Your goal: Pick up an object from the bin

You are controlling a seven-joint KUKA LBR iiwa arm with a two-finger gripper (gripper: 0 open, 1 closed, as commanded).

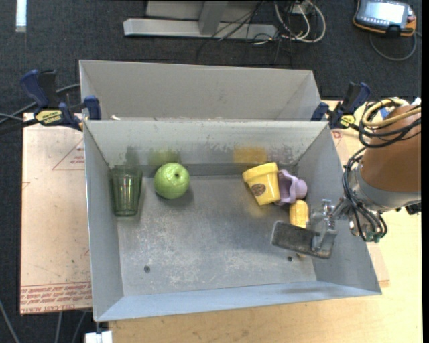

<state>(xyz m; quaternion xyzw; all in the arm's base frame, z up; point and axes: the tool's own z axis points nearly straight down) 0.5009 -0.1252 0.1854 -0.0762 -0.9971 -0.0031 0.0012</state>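
The floor (pixel 67 40) is a dark, finely speckled carpet that fills the view from 9 o'clock round through 12 to 2 o'clock. At 12 o'clock a flat grey metal base (pixel 201 27) with an upright plate lies on it, and just beside this, towards 1 o'clock, is a tangle of black and pale cables (pixel 298 23). At 2 o'clock lies a handheld control unit (pixel 385 13) with an orange rim and a dark cord (pixel 395 48) curling below it. The light is even and casts no hard shadows.
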